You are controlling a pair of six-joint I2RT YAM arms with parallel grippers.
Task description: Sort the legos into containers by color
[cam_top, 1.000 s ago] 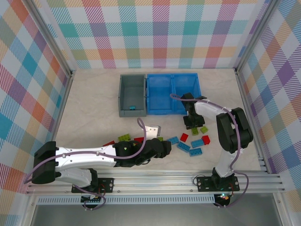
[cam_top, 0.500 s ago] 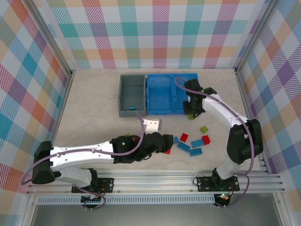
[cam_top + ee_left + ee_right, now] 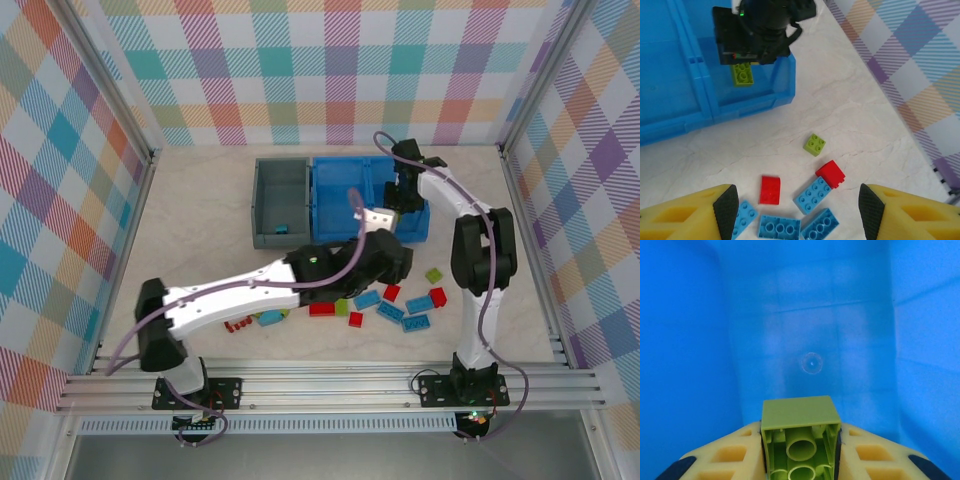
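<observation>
While the right end effector [image 3: 402, 198] hangs over the right compartment of the blue bin [image 3: 345, 238] in the overhead view, the left end effector [image 3: 398, 262] sits just beside it on its near side, so I'd worry the two arms knock if either swings. From the left wrist, its own fingers [image 3: 725, 207] stand wide apart with nothing between them. Loose legos [image 3: 812, 195] lie on the desk [image 3: 850, 100] beneath, and the lime brick [image 3: 742, 75] ahead dangles close to the bin's near wall. Let go there, it might clip the rim and hop out. From the right wrist, that brick is clamped tight over bare blue floor and could stick on release.
</observation>
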